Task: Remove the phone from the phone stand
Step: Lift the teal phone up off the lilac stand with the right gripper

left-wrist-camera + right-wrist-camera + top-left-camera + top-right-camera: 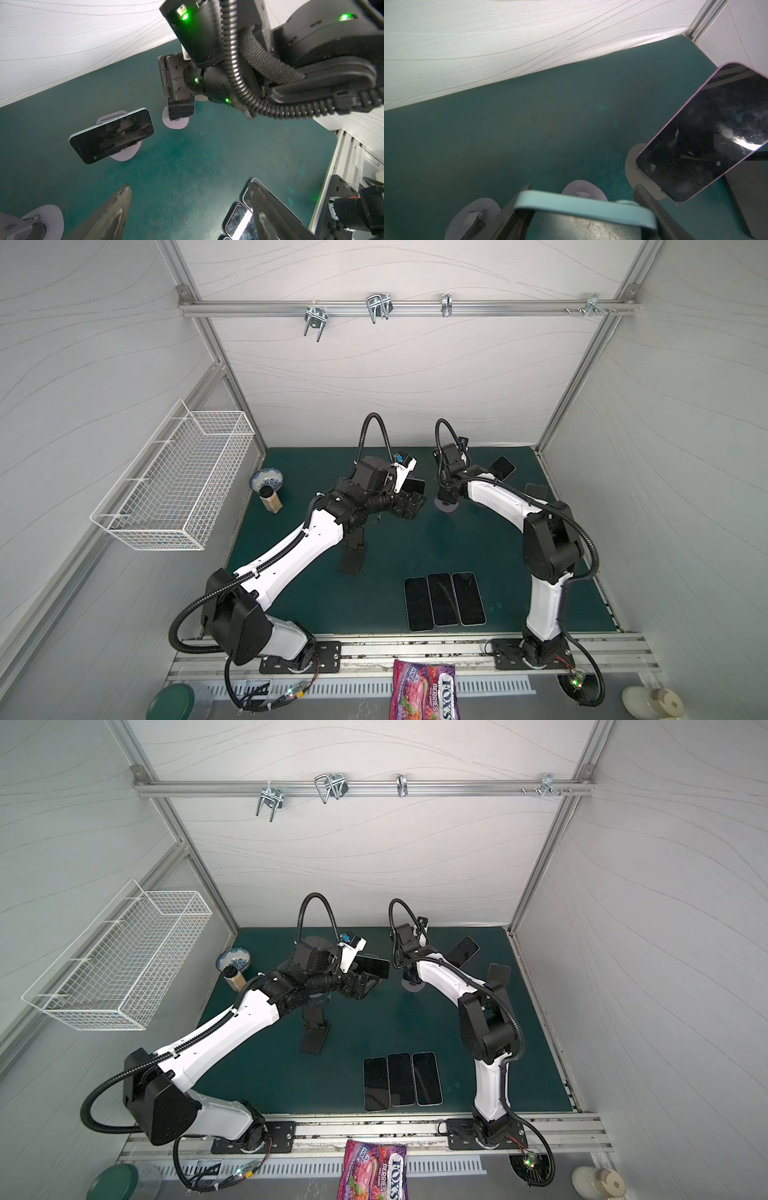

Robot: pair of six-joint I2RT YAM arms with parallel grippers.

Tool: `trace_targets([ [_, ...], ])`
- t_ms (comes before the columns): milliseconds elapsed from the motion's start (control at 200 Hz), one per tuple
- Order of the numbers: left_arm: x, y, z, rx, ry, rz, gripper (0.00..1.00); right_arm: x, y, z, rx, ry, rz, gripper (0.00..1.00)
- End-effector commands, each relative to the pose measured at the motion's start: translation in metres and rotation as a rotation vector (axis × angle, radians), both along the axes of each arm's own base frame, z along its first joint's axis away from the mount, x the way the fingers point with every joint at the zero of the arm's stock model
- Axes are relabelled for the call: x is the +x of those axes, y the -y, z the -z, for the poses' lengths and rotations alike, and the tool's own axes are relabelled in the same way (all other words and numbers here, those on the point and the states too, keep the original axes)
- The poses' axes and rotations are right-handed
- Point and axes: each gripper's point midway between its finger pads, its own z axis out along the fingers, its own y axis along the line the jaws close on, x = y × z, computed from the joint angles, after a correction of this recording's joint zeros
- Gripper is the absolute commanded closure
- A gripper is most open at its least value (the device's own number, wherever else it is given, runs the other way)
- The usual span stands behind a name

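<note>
My right gripper (583,199) is shut on a phone with a light-blue rim (583,207), one finger on each long edge. In the left wrist view this phone (180,109) hangs upright under the right gripper (178,87), right over a lilac phone stand (175,123). Whether it still touches the stand I cannot tell. In both top views the right gripper (446,489) points down at the back middle of the mat. My left gripper (190,199) is open and holds nothing. It hovers a little to the left (415,508).
A second phone (111,136) lies sideways on a lilac stand. A lilac-rimmed phone (706,145) leans on a stand at the back right (503,467). Three phones (444,601) lie flat near the front. A black stand (353,551), bowl (267,479), jar (271,499) and wire basket (174,485) sit to the left.
</note>
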Motion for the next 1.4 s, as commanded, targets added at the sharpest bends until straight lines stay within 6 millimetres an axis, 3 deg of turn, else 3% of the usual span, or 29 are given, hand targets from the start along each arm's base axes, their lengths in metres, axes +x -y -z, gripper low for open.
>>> trace_targets([
  [0,0.007,0.006,-0.013,-0.017,0.046,0.004,0.10,0.001,0.004,-0.032,0.021,0.070,-0.004,0.34],
  [440,0.007,0.006,-0.011,-0.015,0.040,0.002,0.10,0.000,0.008,-0.057,0.004,0.113,-0.033,0.36],
  [840,0.009,0.008,-0.007,-0.014,0.026,0.003,0.10,-0.012,0.013,-0.090,0.019,0.149,-0.068,0.38],
  [1190,0.008,0.010,-0.007,-0.021,0.017,0.009,0.10,-0.035,0.019,-0.115,0.019,0.139,-0.130,0.39],
  [1395,0.007,0.010,-0.007,-0.023,0.015,0.011,0.10,-0.055,0.022,-0.117,0.022,0.100,-0.180,0.42],
])
